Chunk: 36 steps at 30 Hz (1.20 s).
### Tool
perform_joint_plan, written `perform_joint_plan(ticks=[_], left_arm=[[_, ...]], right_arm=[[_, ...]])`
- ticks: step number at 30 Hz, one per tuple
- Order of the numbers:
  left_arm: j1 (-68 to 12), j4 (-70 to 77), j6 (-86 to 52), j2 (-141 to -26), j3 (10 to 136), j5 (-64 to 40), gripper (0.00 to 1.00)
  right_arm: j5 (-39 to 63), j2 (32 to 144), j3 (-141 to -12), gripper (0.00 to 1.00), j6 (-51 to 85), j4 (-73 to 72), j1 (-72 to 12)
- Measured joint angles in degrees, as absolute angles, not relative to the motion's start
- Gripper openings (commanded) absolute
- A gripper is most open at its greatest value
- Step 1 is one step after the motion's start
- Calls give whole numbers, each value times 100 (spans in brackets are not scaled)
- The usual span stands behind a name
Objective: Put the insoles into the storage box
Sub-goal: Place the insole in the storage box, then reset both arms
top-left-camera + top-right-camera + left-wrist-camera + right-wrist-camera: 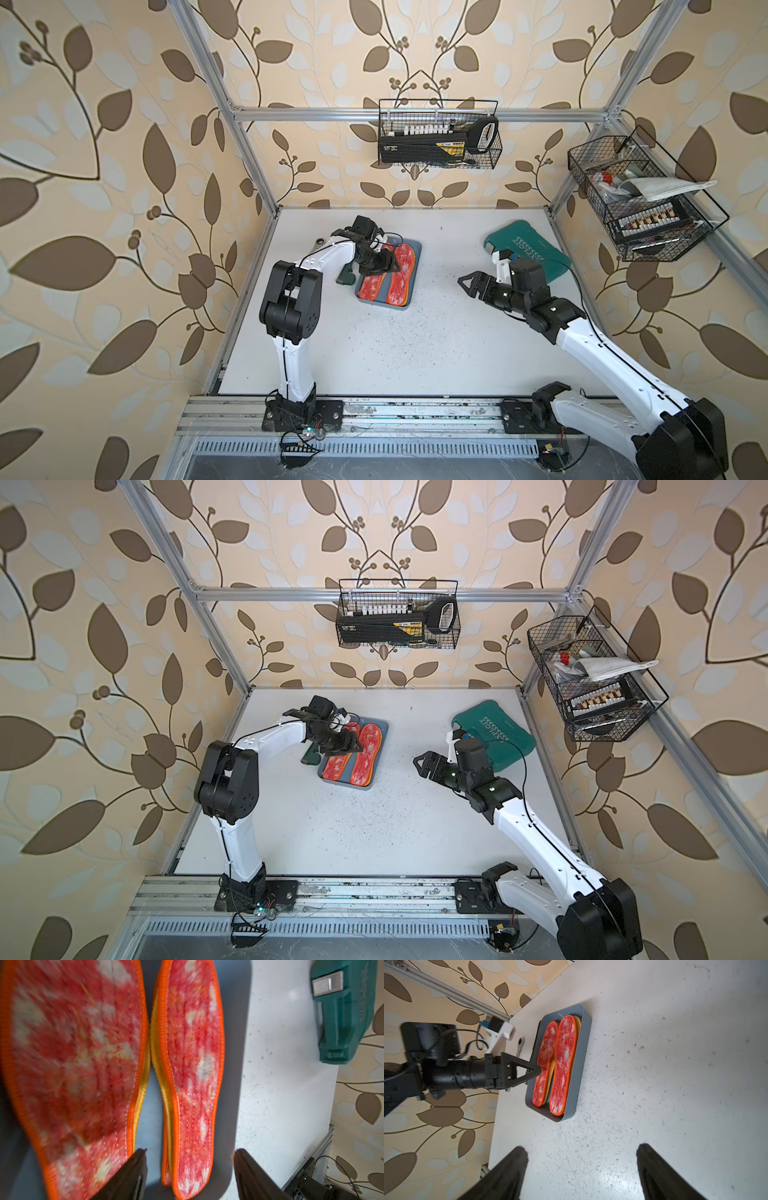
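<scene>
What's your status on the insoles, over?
Left gripper open over box. Right gripper open, empty, over table. Insoles in box, red faces up. Wrench beside box, not blocking.

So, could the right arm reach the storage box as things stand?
Probably yes: only bare table lies between the open right gripper and the storage box, though the left gripper hovers over its insoles.

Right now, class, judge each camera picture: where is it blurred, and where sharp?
Left wrist view: the nearer mottled red-white fabric insole is smeared with blur, its neighbour clearer. Right wrist view: the shallow blue-grey plastic storage box is crisp. In both top views: even light, no glare on the white table.
</scene>
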<state>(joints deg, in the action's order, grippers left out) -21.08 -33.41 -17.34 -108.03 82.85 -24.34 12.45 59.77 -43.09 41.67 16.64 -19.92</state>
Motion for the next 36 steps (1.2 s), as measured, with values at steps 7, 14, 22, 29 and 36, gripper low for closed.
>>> perform_joint_plan(ticks=[7, 14, 22, 29, 36], left_arm=[[-2104, -3288, -1249, -9397, 7721, -1345, 99], [-1658, -2473, -969, -8501, 6134, 154, 99], [-969, -727, -836, -8305, 4488, 1245, 99], [-495, 799, -405, -8412, 3712, 1061, 99], [128, 1935, -93, -8584, 3175, 296, 99]], right_arm=[[963, 6062, -4438, 99, 3378, 1750, -1382], [-493, 6289, -4222, 99, 2324, 1192, -1085], [-1398, 7076, -2945, 99, 1221, -838, -681], [-1149, 7859, -2471, 99, 392, -2523, -475], [-624, 8615, -2008, 99, -12, -4327, -252]])
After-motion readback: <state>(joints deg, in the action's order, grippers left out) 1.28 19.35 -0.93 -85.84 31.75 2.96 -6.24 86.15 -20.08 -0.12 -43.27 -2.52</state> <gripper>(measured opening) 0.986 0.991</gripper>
